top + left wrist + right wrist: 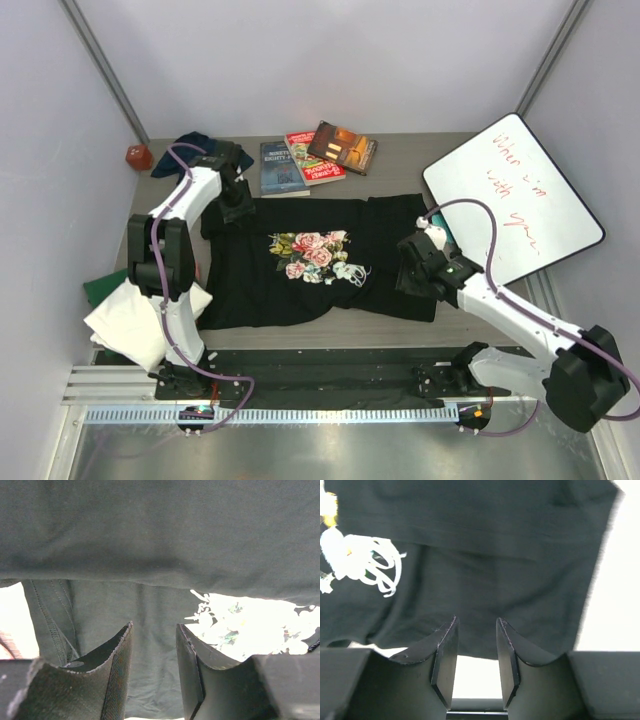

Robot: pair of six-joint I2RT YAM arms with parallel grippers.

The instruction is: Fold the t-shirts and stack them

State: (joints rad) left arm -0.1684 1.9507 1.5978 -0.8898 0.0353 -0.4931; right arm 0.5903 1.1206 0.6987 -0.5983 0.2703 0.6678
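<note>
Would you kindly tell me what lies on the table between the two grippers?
The top view shows the black t-shirt spread out between the left gripper and the right gripper, its rose print roughly midway.

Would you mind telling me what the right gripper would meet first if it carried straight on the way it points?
Most likely the black t-shirt, spread just ahead of the right gripper; depth is unclear.
</note>
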